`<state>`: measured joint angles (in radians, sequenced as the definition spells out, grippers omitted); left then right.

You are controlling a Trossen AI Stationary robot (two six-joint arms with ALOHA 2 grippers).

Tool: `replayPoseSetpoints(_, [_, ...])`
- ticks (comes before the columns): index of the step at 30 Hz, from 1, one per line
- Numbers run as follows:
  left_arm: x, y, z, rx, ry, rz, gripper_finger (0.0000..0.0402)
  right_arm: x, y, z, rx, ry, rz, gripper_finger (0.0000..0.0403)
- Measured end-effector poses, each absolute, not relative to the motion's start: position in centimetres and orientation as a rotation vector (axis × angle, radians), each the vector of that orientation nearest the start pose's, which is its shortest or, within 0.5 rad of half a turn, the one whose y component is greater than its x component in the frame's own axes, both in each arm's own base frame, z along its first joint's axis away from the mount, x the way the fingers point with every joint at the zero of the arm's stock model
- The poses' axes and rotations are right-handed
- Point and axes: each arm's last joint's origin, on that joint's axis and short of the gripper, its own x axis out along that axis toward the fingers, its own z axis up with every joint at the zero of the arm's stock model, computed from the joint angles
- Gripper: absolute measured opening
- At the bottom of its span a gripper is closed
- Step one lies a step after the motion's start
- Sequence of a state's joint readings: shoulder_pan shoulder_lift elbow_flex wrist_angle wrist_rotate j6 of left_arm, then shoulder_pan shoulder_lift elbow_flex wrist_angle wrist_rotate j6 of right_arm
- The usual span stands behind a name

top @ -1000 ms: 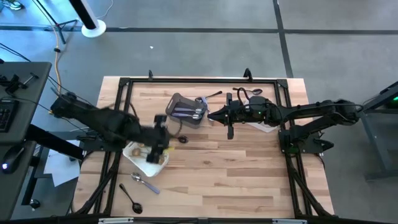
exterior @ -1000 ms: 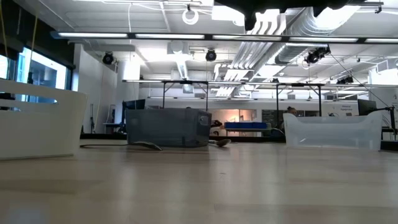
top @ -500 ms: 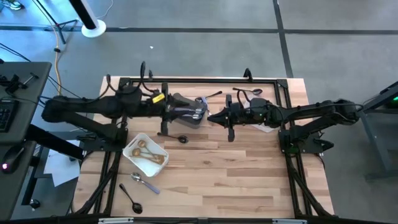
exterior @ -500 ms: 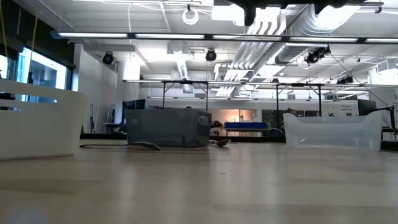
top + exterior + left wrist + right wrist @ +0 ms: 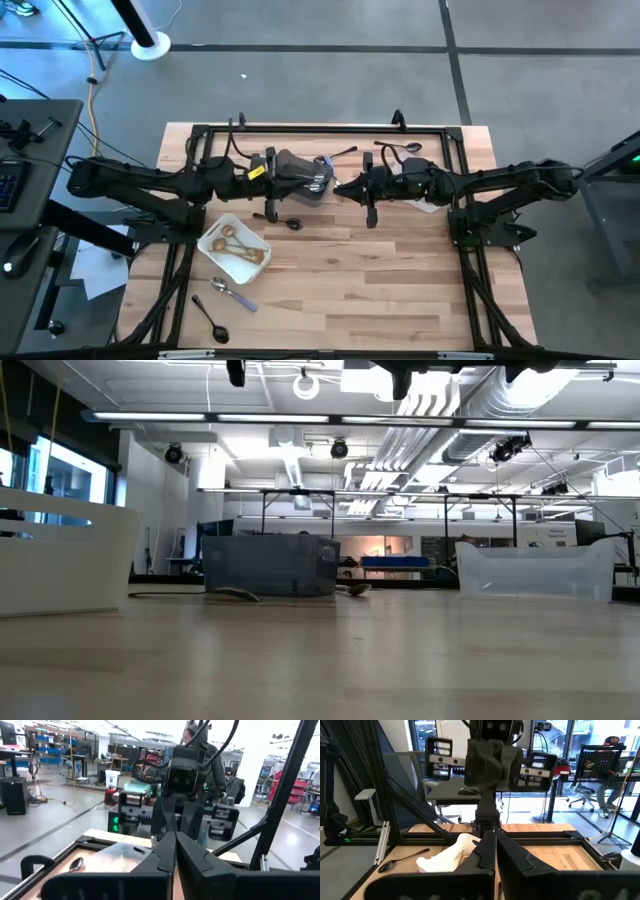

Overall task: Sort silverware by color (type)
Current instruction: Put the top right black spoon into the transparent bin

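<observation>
Worktop [image 5: 400, 290]: pale wood planks, rectangular, ringed by a black metal frame; the near right half lies bare, wide open room.
Left tool [image 5: 272, 184]: fingers pressed together, holding nothing, hovering over the grey bin's left half, arm stretched level from the left side.
Right tool [image 5: 344, 187]: fingers together, empty, hovering just right of the grey bin; the two tools face each other.
Grey bin [image 5: 298, 176]: boxy, matte, near the far middle; lilac-handled silverware [image 5: 300, 181] lies inside.
White tray [image 5: 216, 258]: tilted rectangle near the left frame rail; gold spoons [image 5: 236, 246] rest in it.
Loose silverware: a black spoon [image 5: 290, 223] just in front of the grey bin; a silver spoon [image 5: 231, 292] and another black spoon [image 5: 211, 319] at the near left corner; dark pieces [image 5: 400, 149] along the far edge.
Clear tub [image 5: 535, 572]: translucent walls, plain in the low view; from above the right arm largely covers it.
Low view only: the grey bin's flat front, a spoon bowl [image 5: 356, 589] on the wood beside it; neither tool's fingertips appear.
Wrist views only: each shows the other arm head-on, plus people in the room beyond.
</observation>
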<state>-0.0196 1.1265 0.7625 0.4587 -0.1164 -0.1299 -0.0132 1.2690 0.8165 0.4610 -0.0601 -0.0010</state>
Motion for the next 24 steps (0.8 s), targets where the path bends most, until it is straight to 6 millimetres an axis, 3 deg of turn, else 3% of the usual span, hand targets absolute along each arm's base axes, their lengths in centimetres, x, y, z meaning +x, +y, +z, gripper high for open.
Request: replayPoseSetpoints(24, [25.72, -0.16, 31.65, -0.132, -0.092, 0.093, 0.0000, 28.47, -0.20, 30.33, -0.001, -0.009, 0.047, 0.0000])
